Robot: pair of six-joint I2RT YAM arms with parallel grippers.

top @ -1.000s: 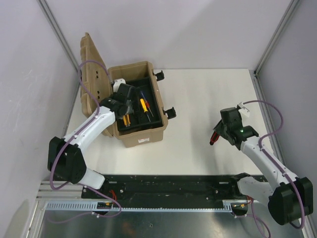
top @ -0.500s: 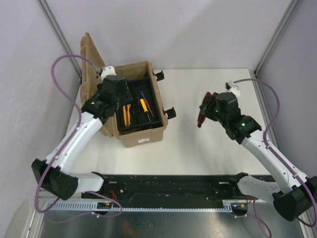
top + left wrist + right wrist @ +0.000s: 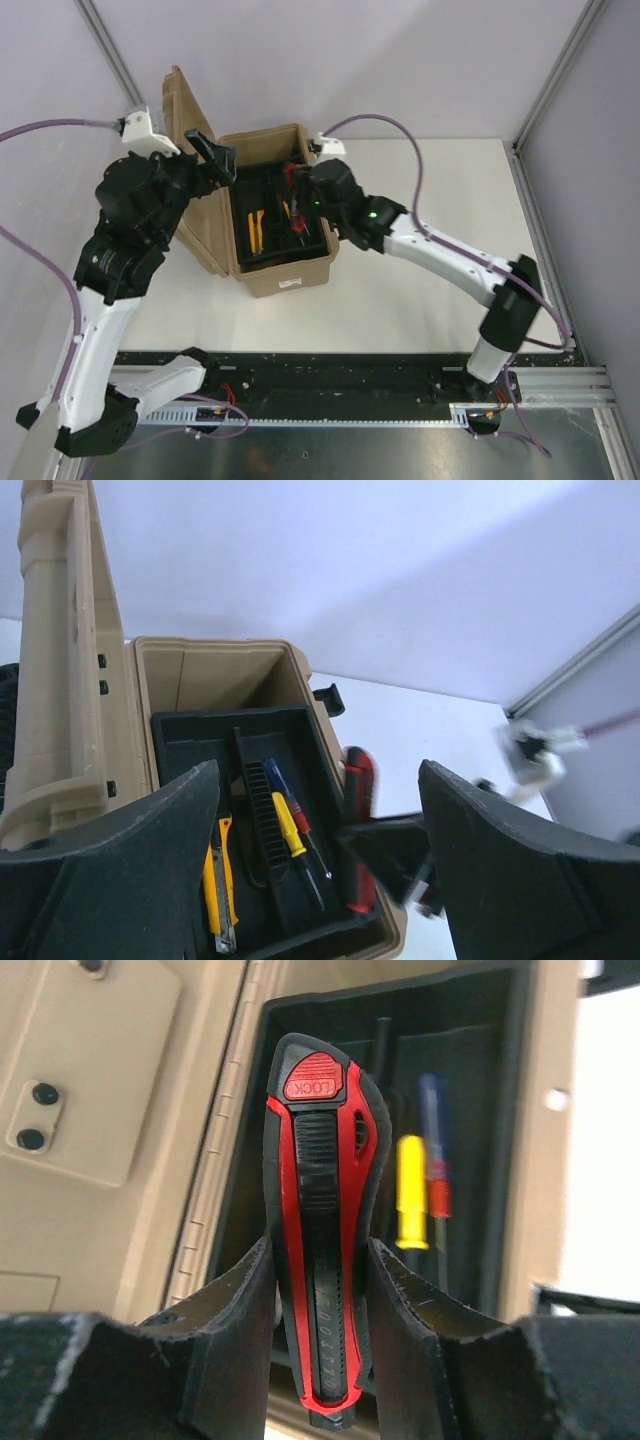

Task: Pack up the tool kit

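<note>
The tan toolbox stands at the left of the table with its lid open and upright. Its black inner tray holds a yellow knife and screwdrivers. My right gripper is shut on the red-black handled tool and holds it over the tray's right part; the tool also shows in the left wrist view. My left gripper is open and empty, raised above the box by the lid. No hammer shows.
Two black latches stick out from the box's right side. White tabletop lies to the right of the box. A black rail runs along the near edge. Grey walls enclose the cell.
My right arm has swung from the right of the table to over the toolbox, carrying the red-black tool. My left gripper has lifted out of the box and drawn back toward the lid.
</note>
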